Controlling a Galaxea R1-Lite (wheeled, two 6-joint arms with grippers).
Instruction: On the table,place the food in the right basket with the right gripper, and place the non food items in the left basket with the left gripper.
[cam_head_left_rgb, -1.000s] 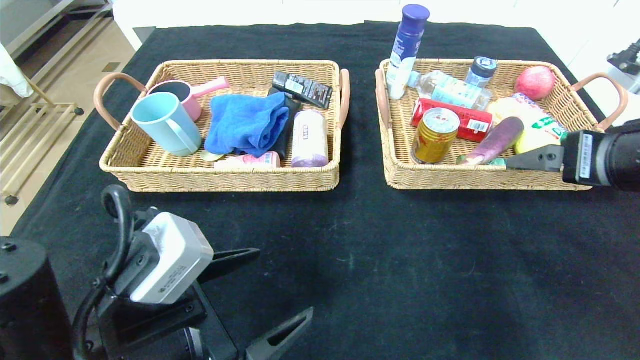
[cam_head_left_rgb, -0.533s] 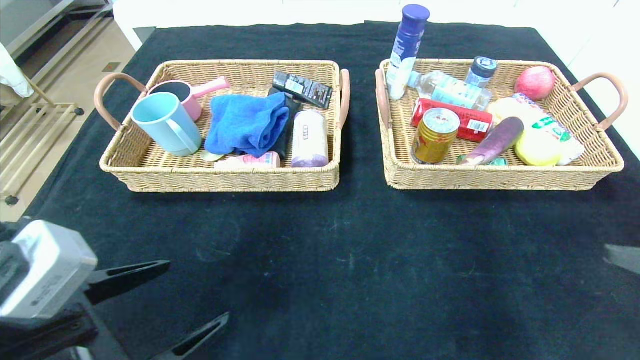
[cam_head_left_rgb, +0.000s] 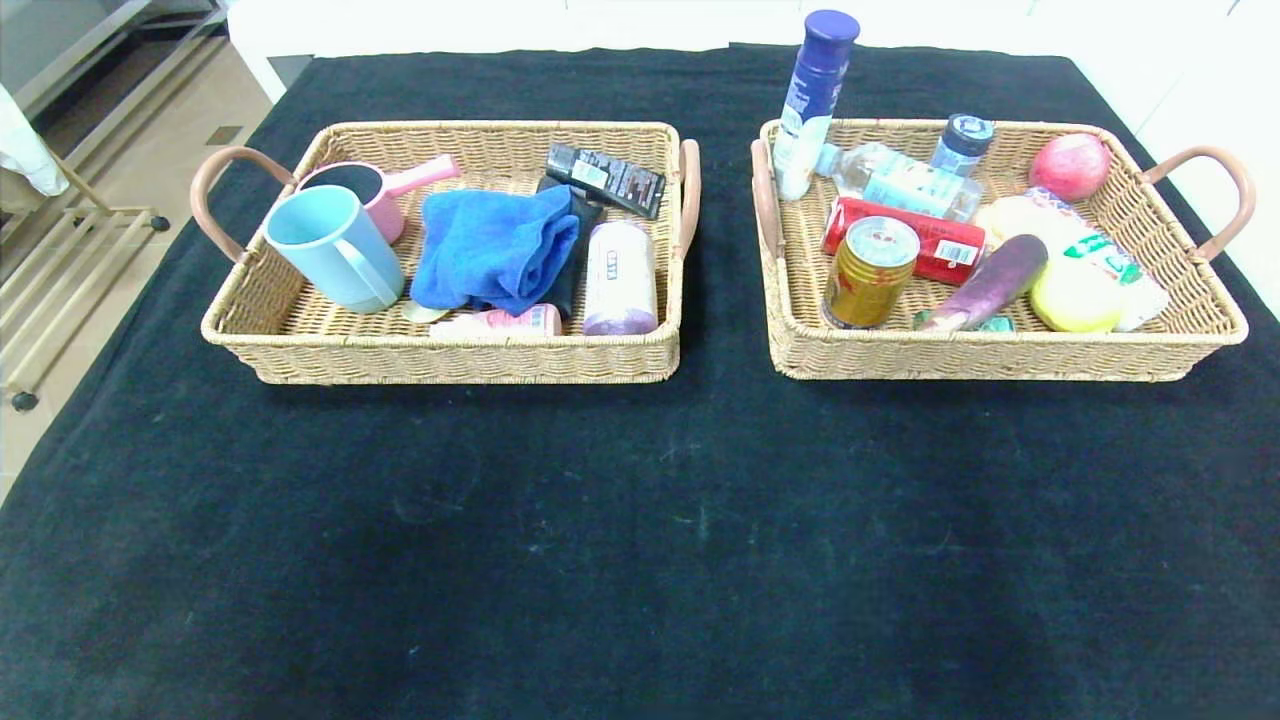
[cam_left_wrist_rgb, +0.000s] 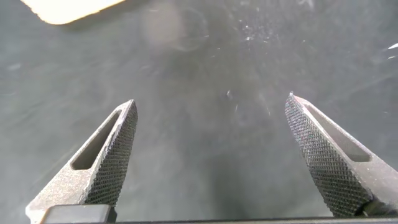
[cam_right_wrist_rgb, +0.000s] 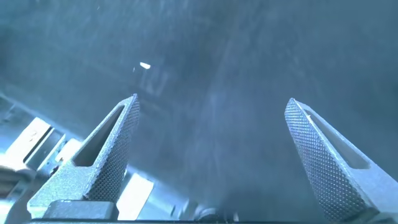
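The left wicker basket holds a blue mug, a pink cup, a blue towel and a lilac roll. The right wicker basket holds a gold can, an eggplant, an apple and bottles.

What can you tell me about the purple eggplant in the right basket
The eggplant is glossy dark purple, paler near its lower end, where a bit of green shows. It lies on its side, slanted, in the front part of the right basket. It sits between the gold can and a yellow fruit, its upper end near the red packet. No gripper touches it.
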